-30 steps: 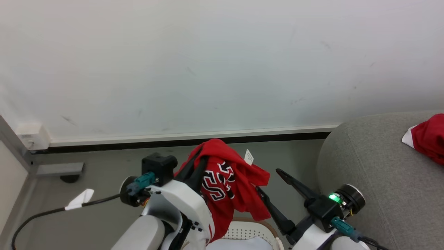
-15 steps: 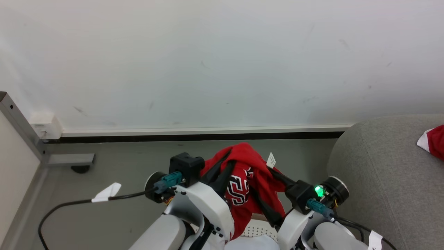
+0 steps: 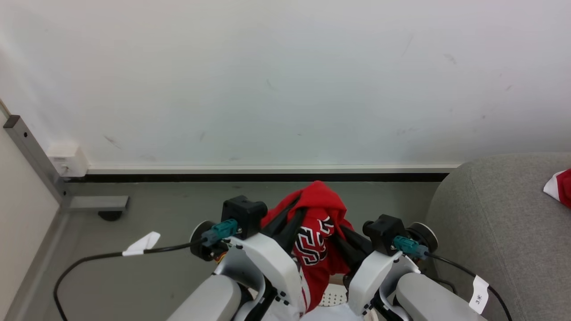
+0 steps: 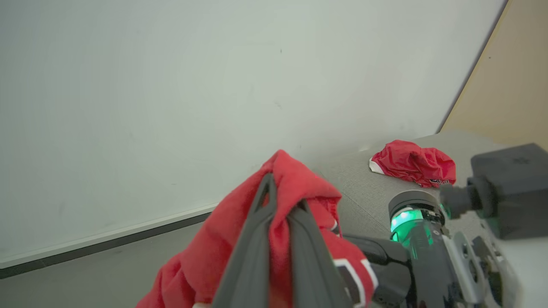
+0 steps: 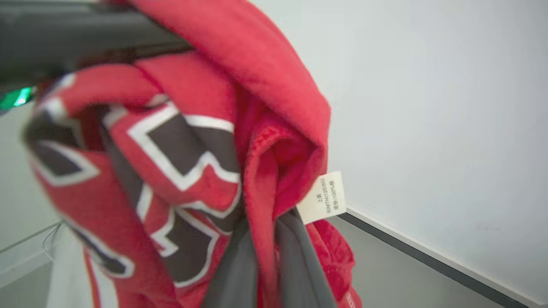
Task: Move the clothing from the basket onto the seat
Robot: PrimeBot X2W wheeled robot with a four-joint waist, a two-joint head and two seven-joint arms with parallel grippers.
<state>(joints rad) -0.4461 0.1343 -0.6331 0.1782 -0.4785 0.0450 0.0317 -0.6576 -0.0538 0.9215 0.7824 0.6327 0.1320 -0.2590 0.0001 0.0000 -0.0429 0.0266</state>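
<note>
Left gripper (image 4: 280, 201) and right gripper (image 5: 267, 252) both pinch the clothing (image 3: 323, 203) at its bunched top; it looks soft, light, floppy. Seat (image 3: 499, 209) at three o'clock.

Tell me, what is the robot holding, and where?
The red shirt. The left tool pinches its bunched top; the right tool pinches a fold beside the white label.

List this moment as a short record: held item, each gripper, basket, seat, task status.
held item: red garment with black-and-white lettering, lifted above the basket
left gripper: fingers shut on the red garment
right gripper: fingers shut on the same garment, beside its white label
seat: grey sofa, with a second red garment lying on it
task status: held garment not yet on the sofa
</note>
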